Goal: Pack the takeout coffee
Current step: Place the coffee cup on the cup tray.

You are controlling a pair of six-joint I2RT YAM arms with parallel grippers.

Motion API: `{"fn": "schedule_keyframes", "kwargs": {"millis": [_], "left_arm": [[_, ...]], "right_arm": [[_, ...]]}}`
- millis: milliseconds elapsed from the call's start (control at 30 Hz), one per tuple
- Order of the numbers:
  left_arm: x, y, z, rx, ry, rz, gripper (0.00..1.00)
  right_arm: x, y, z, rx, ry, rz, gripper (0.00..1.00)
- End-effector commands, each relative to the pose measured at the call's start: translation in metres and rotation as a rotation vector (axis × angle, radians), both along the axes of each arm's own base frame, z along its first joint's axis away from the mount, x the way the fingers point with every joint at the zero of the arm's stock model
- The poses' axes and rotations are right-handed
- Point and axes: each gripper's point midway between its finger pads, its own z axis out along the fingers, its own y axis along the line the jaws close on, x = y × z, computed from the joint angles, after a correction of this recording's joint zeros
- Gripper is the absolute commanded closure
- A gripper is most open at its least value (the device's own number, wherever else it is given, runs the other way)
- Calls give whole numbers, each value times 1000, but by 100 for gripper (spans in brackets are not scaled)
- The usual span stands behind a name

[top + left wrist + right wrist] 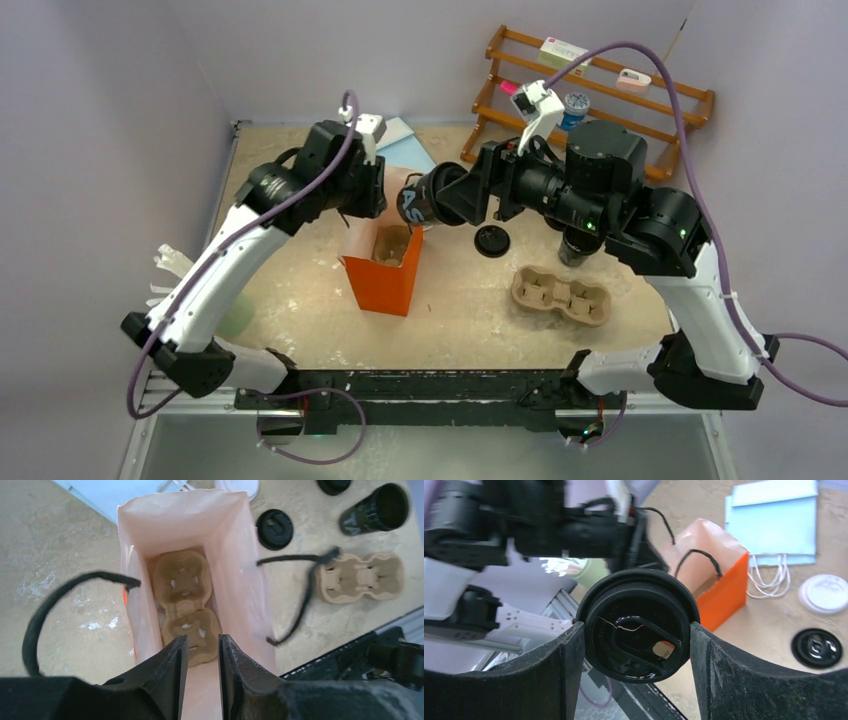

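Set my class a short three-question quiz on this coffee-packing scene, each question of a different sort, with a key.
1. True or false: the orange bag is empty.
2. What does the right gripper hold? A) a loose lid B) a lidded black cup C) a white cup
3. Short answer: which arm's gripper is at the bag's rim?

Key
1. False: a pulp carrier lies inside it.
2. B
3. The left gripper.
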Motion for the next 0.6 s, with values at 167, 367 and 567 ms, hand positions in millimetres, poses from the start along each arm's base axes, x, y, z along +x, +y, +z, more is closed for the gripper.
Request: {"fn": "schedule_keyframes", "kwargs": {"millis": [167, 367, 567], "left_arm": [[43, 24, -5, 200, -57, 149, 52], [43, 15, 8, 140, -38, 157, 46], [28, 1, 17, 44, 34, 130, 48]], "right_arm": [[6, 30, 33, 78, -108, 97, 66], [27, 21, 16, 52, -160, -12, 69], [19, -12, -6, 95, -113, -124, 68]]}}
